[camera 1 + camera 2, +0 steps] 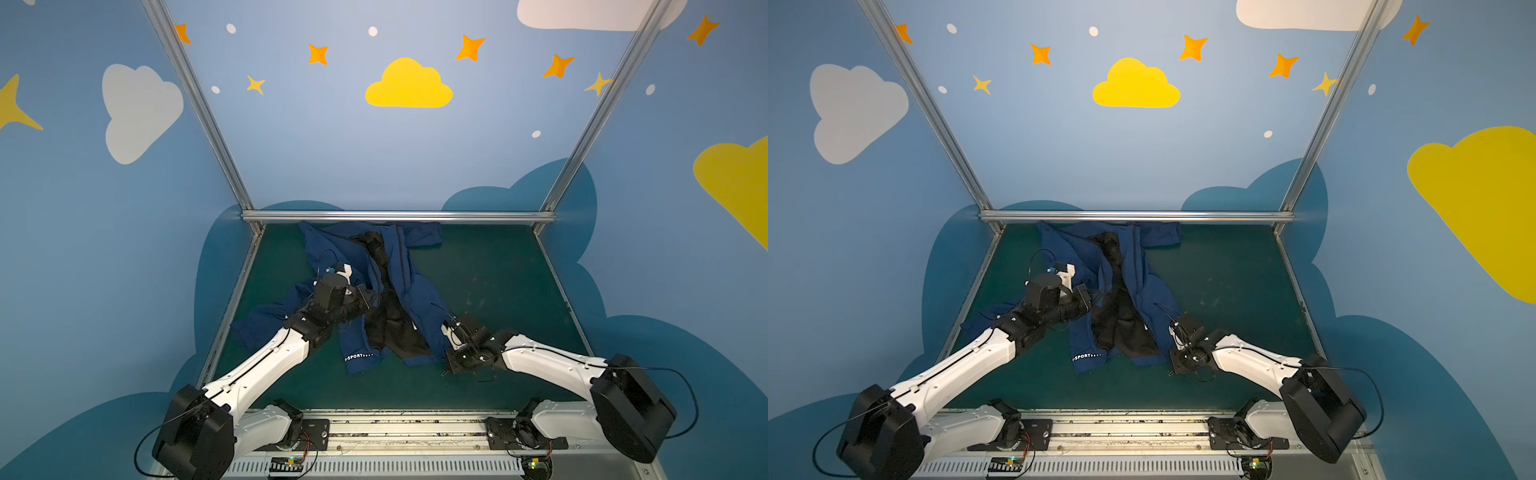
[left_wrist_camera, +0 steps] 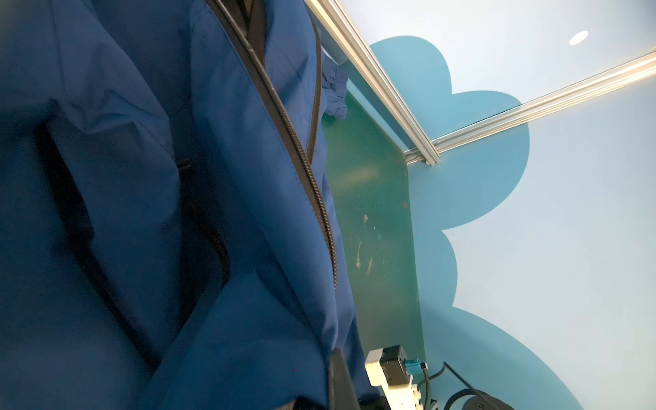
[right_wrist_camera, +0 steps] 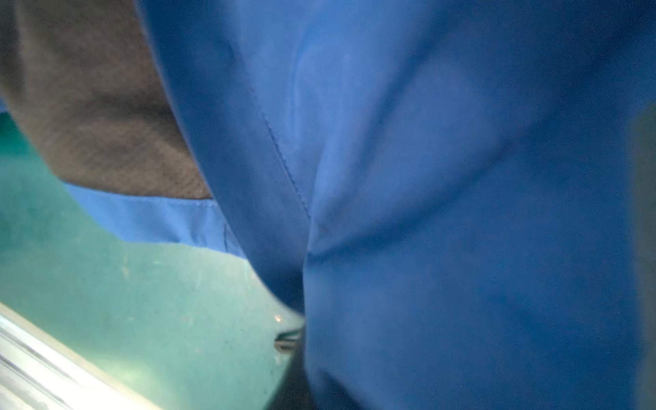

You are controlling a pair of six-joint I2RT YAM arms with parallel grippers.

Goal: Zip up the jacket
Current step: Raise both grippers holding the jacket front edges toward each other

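The navy jacket [image 1: 419,299] lies crumpled and unzipped on the green mat [image 1: 498,270], black lining showing.

walls [image 1: 311,158]: blue, painted clouds [image 1: 408,85], stars [image 1: 318,54] | tabletop [image 1: 478,270]: green, scuffed | frame [image 1: 399,216]: aluminium rails

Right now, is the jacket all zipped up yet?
Not yet. Done: nothing is zipped; the jacket lies open with its black lining showing. In hand: the left gripper and right gripper each seem shut on jacket fabric. To do: joining the zipper ends and pulling it closed.
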